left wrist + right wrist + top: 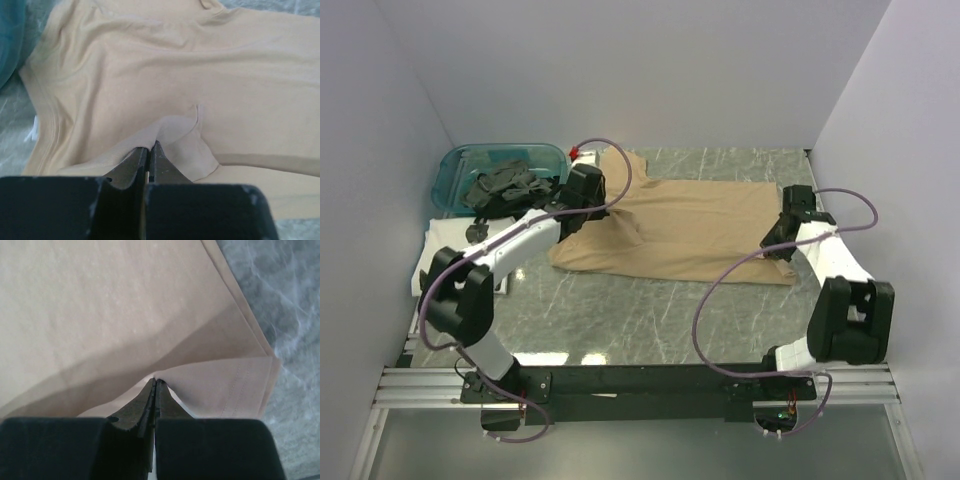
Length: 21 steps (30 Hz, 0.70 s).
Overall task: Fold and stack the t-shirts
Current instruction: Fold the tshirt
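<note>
A tan cotton t-shirt (700, 225) lay spread flat across the far half of the grey marbled table (620, 320), its long near edge running from left to right. The left gripper (149, 149) had its jaws pressed together on a raised fold of hemmed cloth at the shirt's left side, the fabric peaking up into the black fingertips. The right gripper (155, 385) was likewise clamped tight on the cloth, just inside the shirt's right near corner, where the stitched hem was turned over. That corner's edge lay close to bare table on the right, near the side wall.

Between the shirt's near edge and the arm bases stretched a broad open strip of tabletop. At the far left corner stood a teal translucent plastic bin (455, 160) holding a heap of dark grey garments (505, 185), its right end just beside the left wrist. Nearer, at the table's left edge, lay a flat white folded cloth (438, 245), partly under the left arm and apart from the tan shirt.
</note>
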Available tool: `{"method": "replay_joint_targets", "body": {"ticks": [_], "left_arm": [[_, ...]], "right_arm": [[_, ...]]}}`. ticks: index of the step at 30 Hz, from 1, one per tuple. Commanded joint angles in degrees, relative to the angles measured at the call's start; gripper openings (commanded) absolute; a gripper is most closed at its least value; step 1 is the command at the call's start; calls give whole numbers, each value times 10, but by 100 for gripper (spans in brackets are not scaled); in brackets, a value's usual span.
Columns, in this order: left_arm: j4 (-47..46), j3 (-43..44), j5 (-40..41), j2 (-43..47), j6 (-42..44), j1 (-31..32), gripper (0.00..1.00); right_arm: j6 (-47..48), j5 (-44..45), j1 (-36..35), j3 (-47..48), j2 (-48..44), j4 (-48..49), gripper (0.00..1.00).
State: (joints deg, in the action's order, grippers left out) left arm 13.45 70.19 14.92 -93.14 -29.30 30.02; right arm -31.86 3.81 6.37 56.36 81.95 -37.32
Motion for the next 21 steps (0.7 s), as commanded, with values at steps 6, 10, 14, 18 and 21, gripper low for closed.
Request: {"method": "replay_joint_targets", "body": {"ticks": [6,10,14,18,21], "left_arm": [[-48,117,-65,-150,32,-70,38],[-13,195,-80,-199,22,-88,90],[-21,183,-111,-176,18,-88,99],[-39,127,-121,-127,-6,-87,99],[-59,67,-145,-86,-30,-85,99]], "right_arm": [[-15,66,3,105,144,30,26],[-25,139,3,161,174,5,39],[-23,147,3,163,149,-2,60],[3,66,-1,104,89,32,84],[16,3,-10,56,66,59,85]]}}
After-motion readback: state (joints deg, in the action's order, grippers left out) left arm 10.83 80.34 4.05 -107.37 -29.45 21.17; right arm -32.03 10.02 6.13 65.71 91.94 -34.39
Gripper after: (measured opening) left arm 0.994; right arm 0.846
